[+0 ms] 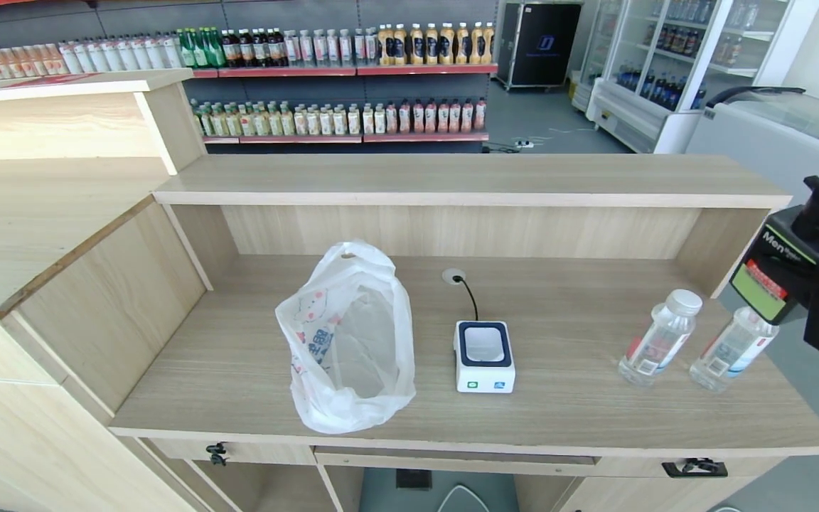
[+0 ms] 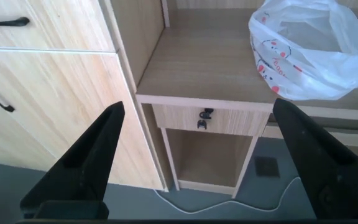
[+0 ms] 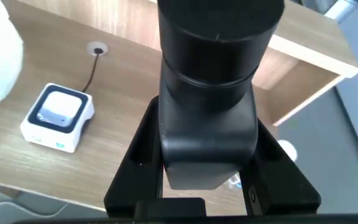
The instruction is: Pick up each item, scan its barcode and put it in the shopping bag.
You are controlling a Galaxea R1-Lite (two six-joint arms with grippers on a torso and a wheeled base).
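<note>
A black pump bottle with a green label hangs tilted above the counter's right end, and my right gripper is shut on it. The bottle's body stands between that gripper's fingers. A white barcode scanner sits mid-counter. Left of it a clear plastic shopping bag stands with its mouth open. Two clear water bottles stand at the right, below the held bottle. My left gripper is open and holds nothing, raised in front of the counter's left front corner.
The wooden counter has a raised back ledge and upright side walls. The scanner's cable runs to a hole at the back. Drawers with black handles sit under the front edge. Drink shelves and fridges stand behind.
</note>
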